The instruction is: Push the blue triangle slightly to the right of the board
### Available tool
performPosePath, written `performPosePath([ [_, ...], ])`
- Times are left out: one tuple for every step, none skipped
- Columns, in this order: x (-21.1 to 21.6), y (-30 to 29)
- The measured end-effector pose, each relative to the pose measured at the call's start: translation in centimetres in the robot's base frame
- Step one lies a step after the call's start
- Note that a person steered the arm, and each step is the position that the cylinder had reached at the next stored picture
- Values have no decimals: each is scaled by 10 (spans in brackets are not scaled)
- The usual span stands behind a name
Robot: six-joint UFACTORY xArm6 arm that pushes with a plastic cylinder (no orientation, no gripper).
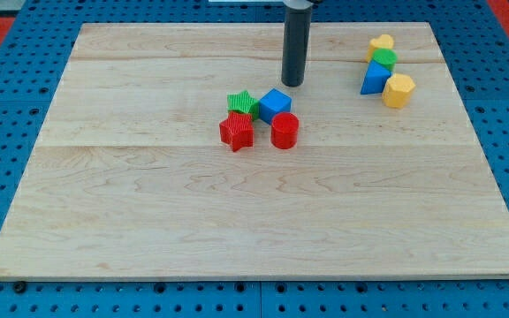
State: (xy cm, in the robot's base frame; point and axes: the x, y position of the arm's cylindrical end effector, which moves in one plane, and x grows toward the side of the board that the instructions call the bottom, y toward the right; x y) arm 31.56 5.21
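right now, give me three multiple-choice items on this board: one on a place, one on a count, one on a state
1. Where is the blue triangle?
A. in the view's upper right cluster
B. beside the red star
C. at the view's bottom edge

2. How many yellow blocks are there?
A. one
B. two
C. three

3. What is my tip doing?
A. pressing the blue triangle
B. resting on the red cylinder
C. touching no block, above the blue cube

Answers:
1 A: it sits between the green block and the yellow hexagon.
2 B: the hexagon and one yellow block at the cluster's top.
3 C: bare board shows around the tip.
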Motion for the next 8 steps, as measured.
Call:
performPosePath([
  [-8,30],
  [-4,58],
  [1,67],
  [5,79],
  [6,82],
  [6,81],
  [6,81],
  [6,92],
])
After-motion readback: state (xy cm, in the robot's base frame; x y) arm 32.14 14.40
